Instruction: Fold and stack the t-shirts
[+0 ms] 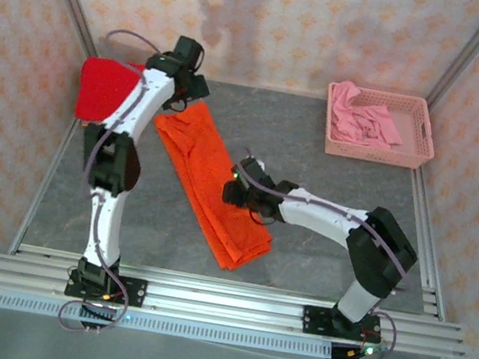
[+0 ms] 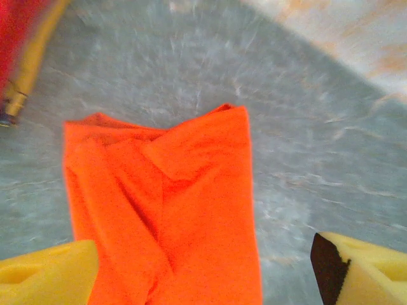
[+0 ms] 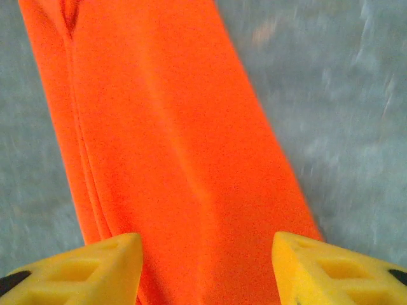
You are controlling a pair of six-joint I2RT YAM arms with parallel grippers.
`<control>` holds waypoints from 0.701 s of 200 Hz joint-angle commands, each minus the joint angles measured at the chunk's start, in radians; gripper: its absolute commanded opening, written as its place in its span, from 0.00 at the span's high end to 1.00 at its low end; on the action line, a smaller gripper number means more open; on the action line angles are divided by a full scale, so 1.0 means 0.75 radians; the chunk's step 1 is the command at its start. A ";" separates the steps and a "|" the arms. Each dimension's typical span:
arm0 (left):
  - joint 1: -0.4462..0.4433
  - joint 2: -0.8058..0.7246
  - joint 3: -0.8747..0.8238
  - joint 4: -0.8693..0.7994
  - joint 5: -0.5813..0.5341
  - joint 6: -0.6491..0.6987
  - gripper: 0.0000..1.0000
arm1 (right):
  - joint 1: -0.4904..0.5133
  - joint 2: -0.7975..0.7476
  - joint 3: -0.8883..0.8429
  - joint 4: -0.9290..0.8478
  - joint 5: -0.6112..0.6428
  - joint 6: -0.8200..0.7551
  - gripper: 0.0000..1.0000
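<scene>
The orange t-shirt (image 1: 211, 184) lies on the grey table as a long folded strip, running diagonally from far left to near centre. The red t-shirt (image 1: 103, 90) sits folded at the far left corner. My left gripper (image 1: 192, 88) hovers over the strip's far end; in the left wrist view the orange t-shirt (image 2: 165, 210) lies below the left gripper (image 2: 205, 267), open wide and holding nothing. My right gripper (image 1: 238, 179) hangs over the strip's right edge. Seen from the right wrist, the right gripper (image 3: 206, 254) is open above the orange t-shirt (image 3: 172, 140), with nothing in it.
A pink lattice basket (image 1: 412, 157) with crumpled pink cloth (image 1: 368, 118) stands at the far right. Patterned walls and metal frame rails close in the table on the left, right and back. Bare grey tabletop (image 1: 328, 194) lies between the strip and the basket.
</scene>
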 commanded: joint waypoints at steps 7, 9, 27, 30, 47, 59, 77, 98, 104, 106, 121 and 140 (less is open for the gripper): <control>0.004 -0.364 -0.405 0.132 -0.084 -0.007 0.10 | -0.090 0.165 0.231 0.034 0.041 -0.135 0.41; 0.004 -0.376 -0.439 0.145 -0.081 -0.017 0.10 | -0.096 0.178 0.245 0.036 0.039 -0.140 0.41; -0.010 -0.593 -0.734 0.226 -0.062 -0.068 0.07 | -0.146 0.313 0.407 0.035 -0.005 -0.159 0.41; -0.016 -0.627 -0.778 0.237 -0.061 -0.076 0.06 | -0.156 0.335 0.433 0.036 -0.019 -0.160 0.41; -0.045 -0.818 -1.029 0.277 -0.051 -0.127 0.04 | -0.194 0.482 0.591 0.046 -0.088 -0.172 0.42; -0.071 -0.947 -1.194 0.291 -0.052 -0.170 0.03 | -0.211 0.579 0.709 0.018 -0.122 -0.186 0.42; -0.115 -1.126 -1.397 0.291 -0.056 -0.223 0.03 | -0.236 0.739 0.898 -0.035 -0.172 -0.210 0.42; -0.166 -1.297 -1.576 0.262 -0.050 -0.274 0.03 | -0.260 0.891 1.071 -0.069 -0.218 -0.214 0.43; -0.176 -1.341 -1.617 0.249 -0.039 -0.287 0.03 | -0.267 0.931 1.108 -0.068 -0.236 -0.212 0.43; -0.177 -1.354 -1.636 0.244 -0.035 -0.292 0.03 | -0.267 0.943 1.125 -0.069 -0.241 -0.209 0.43; -0.189 -1.473 -1.712 0.193 -0.010 -0.338 0.03 | -0.274 1.035 1.244 -0.088 -0.272 -0.209 0.46; -0.195 -1.607 -1.803 0.144 0.008 -0.392 0.03 | -0.274 1.150 1.421 -0.158 -0.319 -0.217 0.51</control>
